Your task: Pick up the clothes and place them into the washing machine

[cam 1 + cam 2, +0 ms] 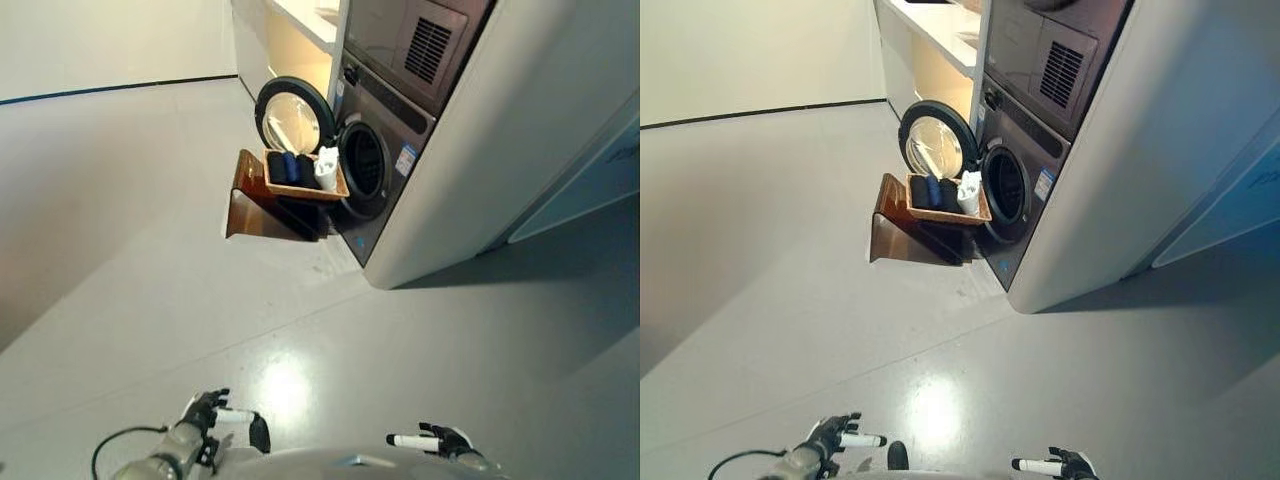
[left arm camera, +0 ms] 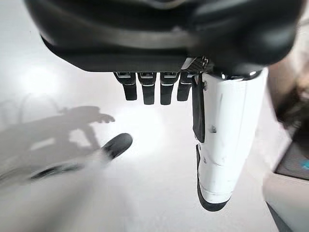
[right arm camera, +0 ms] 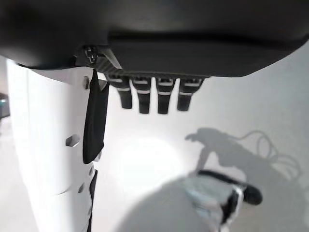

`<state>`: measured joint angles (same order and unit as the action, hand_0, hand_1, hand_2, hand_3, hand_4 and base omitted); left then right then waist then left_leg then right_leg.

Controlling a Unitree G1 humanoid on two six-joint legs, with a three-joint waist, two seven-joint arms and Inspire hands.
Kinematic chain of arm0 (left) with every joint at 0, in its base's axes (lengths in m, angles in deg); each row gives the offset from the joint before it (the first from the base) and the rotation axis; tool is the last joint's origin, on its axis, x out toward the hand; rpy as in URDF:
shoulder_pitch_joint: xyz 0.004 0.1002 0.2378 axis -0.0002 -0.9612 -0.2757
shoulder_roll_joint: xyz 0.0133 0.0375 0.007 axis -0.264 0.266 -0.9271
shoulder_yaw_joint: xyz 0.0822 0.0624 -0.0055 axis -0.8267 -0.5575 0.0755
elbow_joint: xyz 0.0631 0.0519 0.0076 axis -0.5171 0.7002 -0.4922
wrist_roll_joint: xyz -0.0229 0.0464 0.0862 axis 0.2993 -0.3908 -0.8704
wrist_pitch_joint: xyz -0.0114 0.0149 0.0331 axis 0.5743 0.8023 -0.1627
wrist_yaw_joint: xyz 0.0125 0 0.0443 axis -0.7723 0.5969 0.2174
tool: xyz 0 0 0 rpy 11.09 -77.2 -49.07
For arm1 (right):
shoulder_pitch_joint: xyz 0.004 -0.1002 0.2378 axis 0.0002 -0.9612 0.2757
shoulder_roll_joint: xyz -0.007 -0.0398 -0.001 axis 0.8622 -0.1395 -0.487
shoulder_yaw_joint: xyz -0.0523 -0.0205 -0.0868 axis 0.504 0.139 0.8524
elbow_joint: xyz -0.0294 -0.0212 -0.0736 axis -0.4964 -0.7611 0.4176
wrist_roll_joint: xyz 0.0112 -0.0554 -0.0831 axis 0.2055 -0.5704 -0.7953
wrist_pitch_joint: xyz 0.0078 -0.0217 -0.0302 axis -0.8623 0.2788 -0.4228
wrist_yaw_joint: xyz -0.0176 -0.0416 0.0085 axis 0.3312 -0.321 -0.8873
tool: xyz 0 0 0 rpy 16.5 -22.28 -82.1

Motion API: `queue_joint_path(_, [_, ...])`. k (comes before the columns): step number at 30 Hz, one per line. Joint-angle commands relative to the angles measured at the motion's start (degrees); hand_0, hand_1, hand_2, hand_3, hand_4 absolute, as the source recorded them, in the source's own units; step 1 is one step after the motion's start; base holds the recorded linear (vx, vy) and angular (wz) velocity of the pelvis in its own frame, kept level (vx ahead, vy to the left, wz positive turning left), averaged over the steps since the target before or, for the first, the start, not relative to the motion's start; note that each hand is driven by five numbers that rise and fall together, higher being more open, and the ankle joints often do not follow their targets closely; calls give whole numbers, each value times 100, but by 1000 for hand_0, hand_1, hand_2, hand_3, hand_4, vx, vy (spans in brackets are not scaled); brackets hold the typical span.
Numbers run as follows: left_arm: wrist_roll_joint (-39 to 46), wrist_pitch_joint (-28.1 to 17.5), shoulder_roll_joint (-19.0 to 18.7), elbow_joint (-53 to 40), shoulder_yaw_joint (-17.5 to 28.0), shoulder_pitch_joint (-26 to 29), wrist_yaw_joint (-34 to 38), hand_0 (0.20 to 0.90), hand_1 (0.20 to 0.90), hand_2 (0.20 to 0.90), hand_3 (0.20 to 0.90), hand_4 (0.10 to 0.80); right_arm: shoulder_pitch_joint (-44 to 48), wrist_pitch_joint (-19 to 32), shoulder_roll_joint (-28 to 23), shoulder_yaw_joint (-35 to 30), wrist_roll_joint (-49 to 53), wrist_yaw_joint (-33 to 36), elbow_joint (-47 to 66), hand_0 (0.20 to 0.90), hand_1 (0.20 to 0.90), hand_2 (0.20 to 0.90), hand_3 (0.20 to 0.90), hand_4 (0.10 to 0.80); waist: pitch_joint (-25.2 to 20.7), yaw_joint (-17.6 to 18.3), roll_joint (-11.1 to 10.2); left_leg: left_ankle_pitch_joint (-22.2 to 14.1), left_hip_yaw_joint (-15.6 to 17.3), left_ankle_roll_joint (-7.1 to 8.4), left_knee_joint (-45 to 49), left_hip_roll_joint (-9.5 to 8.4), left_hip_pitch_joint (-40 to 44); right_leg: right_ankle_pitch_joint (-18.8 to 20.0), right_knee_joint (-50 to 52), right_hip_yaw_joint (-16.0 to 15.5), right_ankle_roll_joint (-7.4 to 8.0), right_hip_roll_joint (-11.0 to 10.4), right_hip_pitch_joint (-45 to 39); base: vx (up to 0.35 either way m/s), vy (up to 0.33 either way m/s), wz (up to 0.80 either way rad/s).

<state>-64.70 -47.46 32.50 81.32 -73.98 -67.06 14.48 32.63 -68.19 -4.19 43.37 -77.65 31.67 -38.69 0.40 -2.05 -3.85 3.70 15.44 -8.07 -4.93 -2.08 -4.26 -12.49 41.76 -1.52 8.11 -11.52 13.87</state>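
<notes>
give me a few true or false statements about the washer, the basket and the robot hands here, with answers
1. The washing machine has its round door swung open. True.
2. The basket sits on the bare floor, far from the machine. False: it rests on a brown stand right in front of the drum opening.
3. The basket holds dark clothes and a white item. True.
4. The left robot hand is clutching a garment. False: its fingers are straight and it holds nothing.
5. The right robot hand is reaching into the drum. False: it hangs low, far from the machine, open and holding nothing.
</notes>
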Motion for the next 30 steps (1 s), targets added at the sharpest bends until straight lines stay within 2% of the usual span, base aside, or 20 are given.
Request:
queue_joint_path(1, [-166, -109, -154, 116, 453, 122, 8, 900, 900, 900, 900, 800, 138, 100, -169, 80, 123, -25, 89, 900, 900, 900, 900, 800, 51, 14, 272, -420, -465, 381, 329, 66, -234, 1395, -1501, -433, -393, 252, -685, 482, 121, -28])
queue_joint_path(2, [-194, -92, -149, 190, 484, 111, 9, 900, 900, 900, 900, 800, 95, 107, -169, 25, 113, -30, 35, 900, 900, 900, 900, 800, 101, 94, 368, -523, -521, 416, 322, 102, 10, 1048, -1648, -603, -480, 287, -381, 315, 35, -44])
queue_joint_path(4, [-202, -79, -126, 237, 474, 119, -14, 900, 900, 900, 900, 800, 43, 91, -155, -57, 106, -48, -13, 900, 900, 900, 900, 800, 226, 283, 425, -674, -642, 496, 259, 75, 411, 1008, -2133, -698, -452, 396, 81, 452, 18, -24])
queue_joint_path(7, [-281, -122, -100, 298, 356, 167, -45, 900, 900, 900, 900, 800, -27, 52, -133, -206, 117, -60, -56, 900, 900, 900, 900, 800, 274, 570, 323, -954, -823, 672, 19, -58, 981, 1643, -3785, -698, -204, 437, 423, 518, -53, 12])
queue_joint_path(9, [-278, -146, -85, 309, 359, 209, -45, 900, 900, 900, 900, 800, -64, 24, -102, -289, 62, -70, -90, 900, 900, 900, 900, 800, 246, 718, 304, -1140, -996, 760, -7, -102, 1277, 2004, -4442, -578, -64, 441, 670, 556, -50, 40])
queue_joint_path(11, [-234, -185, -22, 305, 364, 169, -82, 900, 900, 900, 900, 800, -131, 18, -95, -356, 36, -96, -94, 900, 900, 900, 900, 800, 186, 854, 340, -1351, -1233, 805, -7, -49, 1581, 2168, -4548, -201, -39, 551, 808, 547, -87, 47])
queue_joint_path(13, [-193, -222, 21, 287, 363, 133, -99, 900, 900, 900, 900, 800, -250, 55, -66, -372, 50, -112, -109, 900, 900, 900, 900, 800, 49, 936, 324, -1419, -1455, 855, 77, 62, 1760, 2293, -4572, 155, -152, 717, 651, 536, -193, 67])
queue_joint_path(15, [-191, -254, 95, 266, 280, 122, -87, 900, 900, 900, 900, 800, -292, 90, -104, -309, 58, -121, -30, 900, 900, 900, 900, 800, -32, 973, 353, -1443, -1552, 935, 271, 220, 1841, 2365, -4481, 133, -208, 808, 542, 483, -269, 103])
queue_joint_path(16, [-194, -243, 126, 283, 243, 105, -85, 900, 900, 900, 900, 800, -295, 105, -118, -232, 27, -137, 19, 900, 900, 900, 900, 800, -91, 1003, 400, -1296, -1599, 1017, 602, 364, 1807, 2304, -4347, 91, -318, 919, 538, 427, -304, 120])
queue_joint_path(18, [-142, -240, 188, 225, 177, 92, -71, 900, 900, 900, 900, 800, -289, 143, -186, -179, 144, -106, 164, 900, 900, 900, 900, 800, -67, 988, 417, -729, -1527, 1206, 1964, 536, 1248, 2094, -4291, 12, -546, 1030, 283, 405, -351, 84])
queue_joint_path(19, [-67, -225, 218, 168, 147, 94, -81, 900, 900, 900, 900, 800, -249, 169, -248, -108, 218, -103, 259, 900, 900, 900, 900, 800, 3, 922, 259, -229, -1477, 1196, 3308, 489, 562, 1878, -4342, -8, -754, 1048, -67, 302, -313, 37])
queue_joint_path(20, [-67, -225, 218, 167, 147, 95, -81, 900, 900, 900, 900, 800, -248, 168, -249, -108, 218, -103, 259, 900, 900, 900, 900, 800, 2, 932, 273, -253, -1492, 1200, 3357, 503, 530, 1878, -4340, -24, -757, 1058, -60, 325, -336, 31])
queue_joint_path(22, [-8, -215, 188, 146, 263, 66, -27, 900, 900, 900, 900, 800, -173, 140, -339, -15, 212, -83, 278, 900, 900, 900, 900, 800, 157, 750, 87, 23, -1245, 1142, 4645, 542, -59, 1573, -4321, 37, -989, 1044, -457, 337, -275, -17])
queue_joint_path(23, [5, -241, 176, 147, 270, 57, 9, 900, 900, 900, 900, 800, -143, 141, -351, 25, 188, -53, 292, 900, 900, 900, 900, 800, 190, 708, 11, 121, -1062, 1139, 4775, 693, -311, 1477, -4273, 47, -1045, 1027, -544, 274, -208, -44])
queue_joint_path(24, [5, -241, 177, 148, 269, 58, 9, 900, 900, 900, 900, 800, -143, 141, -352, 24, 187, -53, 292, 900, 900, 900, 900, 800, 194, 697, 35, 93, -1062, 1143, 4818, 722, -325, 1474, -4265, 50, -1048, 1054, -539, 281, -118, -44])
queue_joint_path(25, [-9, -271, 160, 118, 276, 21, 62, 900, 900, 900, 900, 800, -105, 162, -394, 78, 180, -6, 306, 900, 900, 900, 900, 800, 250, 533, -43, -15, -985, 1063, 4586, 714, -801, 1327, -4250, 138, -1065, 1062, -757, 184, -40, -28])
queue_joint_path(26, [-9, -271, 160, 118, 275, 20, 62, 900, 900, 900, 900, 800, -106, 162, -394, 77, 180, -6, 307, 900, 900, 900, 900, 800, 253, 532, -36, -24, -987, 1063, 4600, 720, -802, 1326, -4252, 136, -1064, 1069, -762, 383, -63, -14])
queue_joint_path(28, [17, -316, 170, 150, 315, 6, 142, 900, 900, 900, 900, 800, -51, 198, -414, 97, 254, 50, 320, 900, 900, 900, 900, 800, 300, 416, -89, -78, -827, 1035, 4319, 754, -1374, 1184, -4268, 206, -1048, 1075, -944, 308, -9, -11])
queue_joint_path(29, [41, -322, 172, 142, 294, 39, 227, 900, 900, 900, 900, 800, 35, 241, -398, 176, 344, 135, 398, 900, 900, 900, 900, 800, 388, 285, -52, -22, -747, 1040, 3465, 880, -1783, 980, -4283, 237, -951, 1139, -1217, 395, 78, -14])
queue_joint_path(30, [39, -343, 172, 145, 280, 31, 255, 900, 900, 900, 900, 800, 65, 275, -379, 213, 386, 164, 452, 900, 900, 900, 900, 800, 395, 215, 9, 120, -783, 1069, 2527, 922, -1812, 855, -4324, 288, -871, 1204, -1392, 395, 78, 7])
